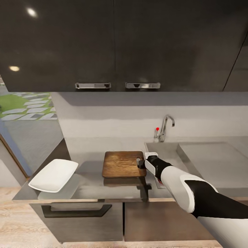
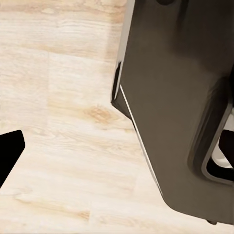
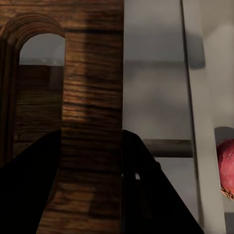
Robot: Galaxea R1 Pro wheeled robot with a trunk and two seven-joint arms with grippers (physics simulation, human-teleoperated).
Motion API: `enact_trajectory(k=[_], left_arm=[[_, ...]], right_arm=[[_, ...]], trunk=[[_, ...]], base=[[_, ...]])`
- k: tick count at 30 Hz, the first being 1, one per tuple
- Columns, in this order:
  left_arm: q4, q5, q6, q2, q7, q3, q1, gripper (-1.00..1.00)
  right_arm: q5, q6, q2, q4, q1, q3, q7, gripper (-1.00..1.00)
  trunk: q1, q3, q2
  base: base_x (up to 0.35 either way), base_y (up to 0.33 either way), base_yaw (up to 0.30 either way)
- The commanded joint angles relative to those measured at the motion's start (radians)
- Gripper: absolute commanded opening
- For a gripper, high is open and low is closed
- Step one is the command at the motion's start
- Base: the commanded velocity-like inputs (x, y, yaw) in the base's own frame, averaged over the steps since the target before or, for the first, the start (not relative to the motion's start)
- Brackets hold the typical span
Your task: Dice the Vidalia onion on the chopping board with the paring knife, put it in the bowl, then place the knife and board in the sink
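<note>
Right gripper (image 1: 140, 162) is at the right short edge of the chopping board (image 1: 122, 164). In the right wrist view its jaws straddle the board's edge strip beside the slot handle (image 3: 41, 58), one finger (image 3: 29, 190) on each side, so closed on the board. Board is held up just above the tabletop (image 1: 88, 172), left of the sink (image 1: 165, 151). Bowl (image 1: 54, 175) is at the tabletop's left end, well apart from the board. Onion (image 3: 227, 168), reddish, shows in the sink basin. Left gripper (image 2: 7, 156): one dark finger over the wood floor (image 2: 58, 122); can't tell its jaw state.
</note>
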Motion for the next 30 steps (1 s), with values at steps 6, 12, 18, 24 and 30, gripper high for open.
enact_trajectory(k=[6, 12, 18, 24, 30], left_arm=[[0.001, 0.003, -0.004, 0.001, -0.002, 0.003, -0.001, 1.00], [0.002, 0.003, -0.003, 0.002, -0.002, 0.003, -0.001, 1.00], [0.002, 0.003, -0.003, 0.001, -0.002, 0.003, -0.001, 1.00], [0.002, 0.003, -0.003, 0.001, -0.002, 0.003, -0.001, 1.00], [0.002, 0.003, -0.003, 0.001, -0.002, 0.003, -0.001, 1.00]], right_arm=[[0.009, 0.006, 0.000, -0.002, -0.001, -0.010, -0.003, -1.00], [0.009, 0.005, 0.000, -0.002, 0.000, -0.010, 0.007, -1.00], [0.009, 0.005, -0.009, -0.002, 0.015, -0.010, 0.073, -1.00], [0.010, 0.004, -0.011, -0.002, 0.017, -0.011, 0.074, -1.00], [0.010, 0.005, -0.012, -0.003, 0.018, -0.011, 0.071, -1.00]], trunk=[[0.001, -0.012, -0.002], [0.001, -0.016, -0.002], [0.001, -0.017, -0.002], [0.001, -0.017, -0.002], [0.001, -0.017, -0.002]], base=[[0.000, 0.000, 0.000], [0.000, 0.000, 0.000], [0.000, 0.000, 0.000], [0.000, 0.000, 0.000], [0.000, 0.000, 0.000]])
